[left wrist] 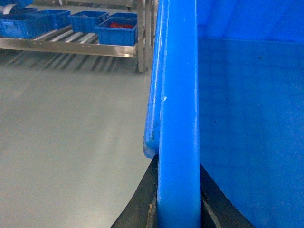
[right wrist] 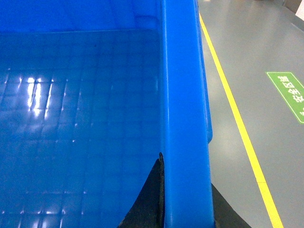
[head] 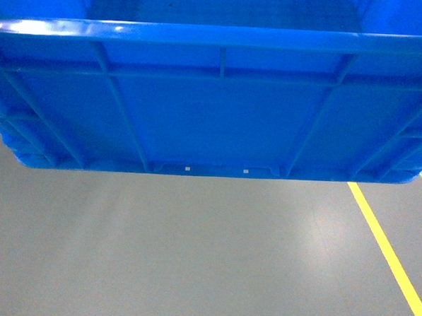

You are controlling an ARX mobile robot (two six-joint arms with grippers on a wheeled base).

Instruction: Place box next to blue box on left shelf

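Observation:
The box, a large bright-blue ribbed crate, fills the top half of the head view and hangs above the grey floor. My left gripper is shut on the box's left rim, one black finger on each side of the wall. On the opposite rim my right gripper is shut the same way. The box's inside looks empty in both wrist views. Far off at the top left of the left wrist view stands the left shelf, a steel roller rack, carrying several small blue boxes.
Grey floor spreads below the carried box. A yellow floor line runs along the right, with a green floor marking beyond it. A steel upright ends the rack beside the box's rim.

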